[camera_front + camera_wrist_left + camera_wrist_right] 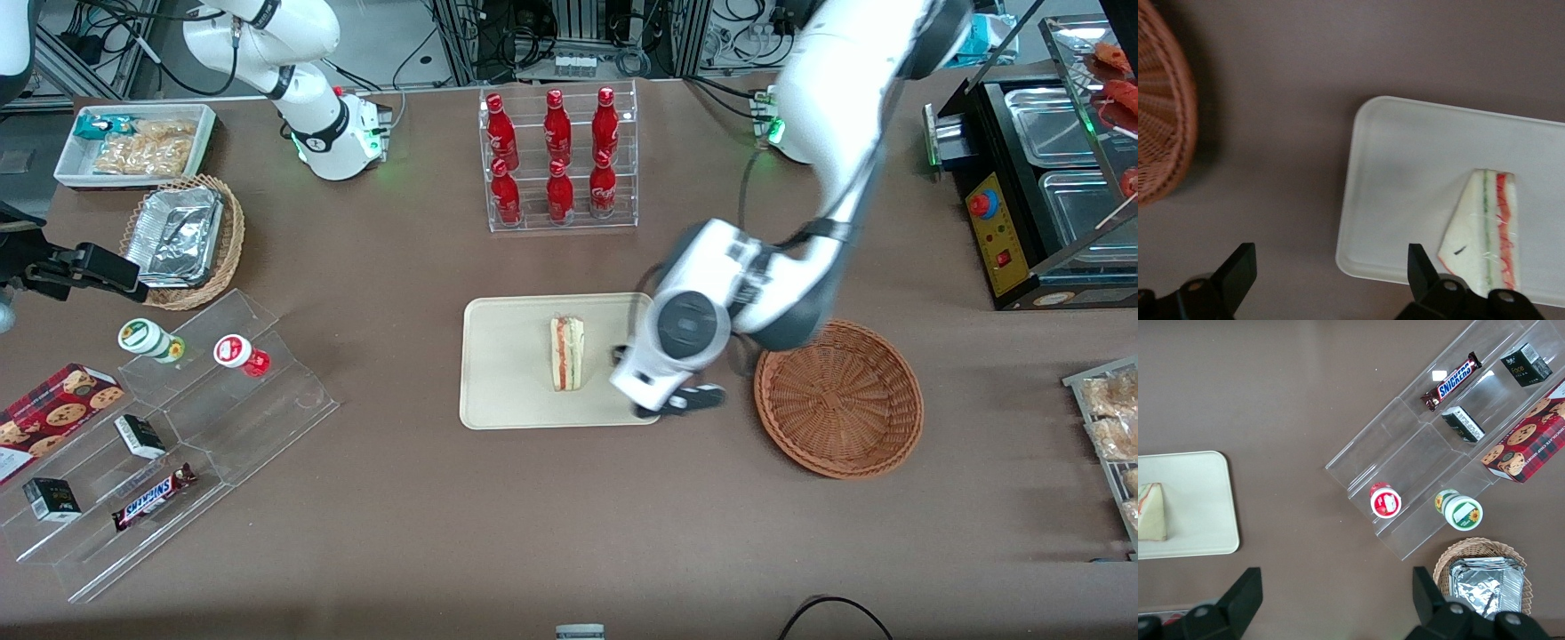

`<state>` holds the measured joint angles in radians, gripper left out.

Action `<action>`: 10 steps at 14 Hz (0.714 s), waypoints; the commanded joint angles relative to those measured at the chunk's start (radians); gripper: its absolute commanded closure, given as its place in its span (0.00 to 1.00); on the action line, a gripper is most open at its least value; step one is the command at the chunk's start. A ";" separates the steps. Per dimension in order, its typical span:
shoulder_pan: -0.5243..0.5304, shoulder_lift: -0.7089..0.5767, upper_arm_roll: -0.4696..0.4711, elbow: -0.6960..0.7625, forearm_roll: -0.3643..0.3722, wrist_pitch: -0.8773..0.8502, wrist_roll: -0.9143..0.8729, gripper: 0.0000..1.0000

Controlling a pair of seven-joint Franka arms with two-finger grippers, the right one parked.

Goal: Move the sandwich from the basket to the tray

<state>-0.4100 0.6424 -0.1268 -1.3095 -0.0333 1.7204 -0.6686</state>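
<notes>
Sandwich (567,353) lies on the tray (498,391); the gripper (1331,273), fingers wide and empty, should lift straight clear, avoiding the basket (839,399).

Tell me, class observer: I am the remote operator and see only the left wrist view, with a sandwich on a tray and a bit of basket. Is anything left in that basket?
Observer: No. The front view shows the whole basket, and nothing lies in it.
Operator: Is the sandwich fully on the tray?
Observer: Yes. The sandwich lies near the middle of the tray, inside every rim.
Operator: Where is the gripper?
Observer: The gripper is open and holds nothing. It hangs over the tray's edge nearest the basket, apart from the sandwich.
</notes>
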 commanded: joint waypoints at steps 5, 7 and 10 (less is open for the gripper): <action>0.287 -0.294 -0.011 -0.271 -0.007 -0.132 0.378 0.00; 0.339 -0.378 -0.010 -0.270 -0.005 -0.206 0.405 0.00; 0.346 -0.493 0.018 -0.263 0.013 -0.272 0.402 0.00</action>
<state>-0.0596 0.2546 -0.1193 -1.5287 -0.0322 1.4733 -0.2705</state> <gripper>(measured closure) 0.000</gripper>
